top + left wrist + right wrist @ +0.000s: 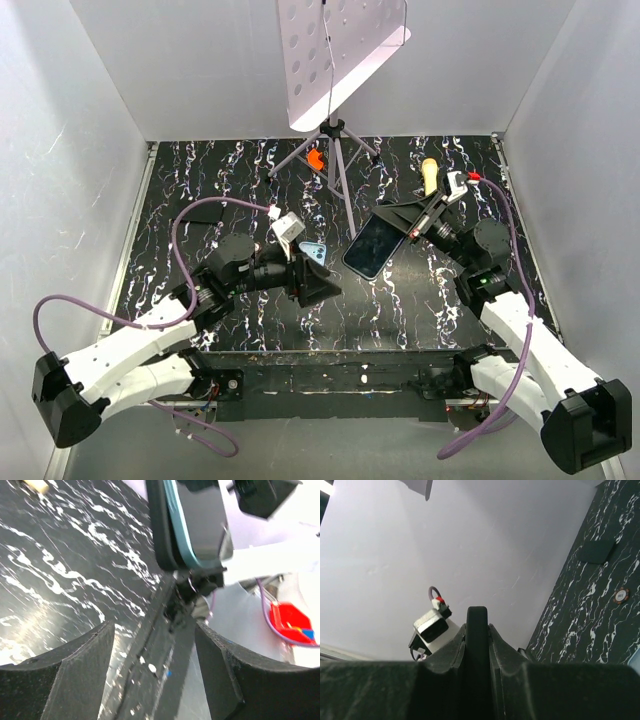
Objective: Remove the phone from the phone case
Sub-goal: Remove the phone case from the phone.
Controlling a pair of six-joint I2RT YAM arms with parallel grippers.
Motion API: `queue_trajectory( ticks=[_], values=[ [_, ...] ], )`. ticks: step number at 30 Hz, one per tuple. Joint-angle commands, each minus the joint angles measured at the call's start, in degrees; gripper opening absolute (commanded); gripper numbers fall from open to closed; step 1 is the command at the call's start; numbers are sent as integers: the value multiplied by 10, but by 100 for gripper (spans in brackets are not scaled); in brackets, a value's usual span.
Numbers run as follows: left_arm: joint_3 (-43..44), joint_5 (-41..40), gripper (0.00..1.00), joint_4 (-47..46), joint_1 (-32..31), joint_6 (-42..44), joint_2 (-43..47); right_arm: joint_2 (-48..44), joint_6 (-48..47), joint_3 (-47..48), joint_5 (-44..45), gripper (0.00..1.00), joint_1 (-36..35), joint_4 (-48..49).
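Over black, white-veined table (200, 170), hemmed by pale walls on three sides. At right gripper (476, 630): clamped tight on the phone (370, 245), gripped by one end only, dark screen tilted up and lifted off the surface. At left gripper (153, 630): spread well apart, nothing between the fingers. Just beside it in the overhead view, a separate light blue phone-like thing with camera lenses showing, lying on the table. Likely trouble: with a hold on one end alone, could pivot or slip if swung fast. Further out, tripod stand (335, 165) behind, one leg reaching down close to the phone, so little room to carry it backward. More room toward the middle and front; side walls well apart from both
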State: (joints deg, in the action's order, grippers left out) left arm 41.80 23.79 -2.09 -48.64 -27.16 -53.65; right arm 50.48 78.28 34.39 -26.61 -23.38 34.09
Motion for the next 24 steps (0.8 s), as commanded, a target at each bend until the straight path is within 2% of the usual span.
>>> queue_trajectory(
  ticks=[1,3,6,9,14,18,24],
  values=[
    [36,125,64,122,5,-14,39,-3,4,48,-32,1,31,59],
    [62,193,64,120,5,-46,35,-1,-18,59,-38,1,32,34],
    [97,248,64,86,5,-125,6,0,-24,60,-41,1,32,34],
    [97,248,63,-7,5,-247,-30,0,-17,55,-43,1,32,40],
    [41,198,54,-202,6,-424,-60,-5,-8,49,-39,1,32,44],
    [13,152,45,-246,5,-446,-61,-10,-3,48,-36,1,32,43],
    [0,128,42,-272,6,-456,-61,-18,-5,45,-33,1,32,36]
  ],
)
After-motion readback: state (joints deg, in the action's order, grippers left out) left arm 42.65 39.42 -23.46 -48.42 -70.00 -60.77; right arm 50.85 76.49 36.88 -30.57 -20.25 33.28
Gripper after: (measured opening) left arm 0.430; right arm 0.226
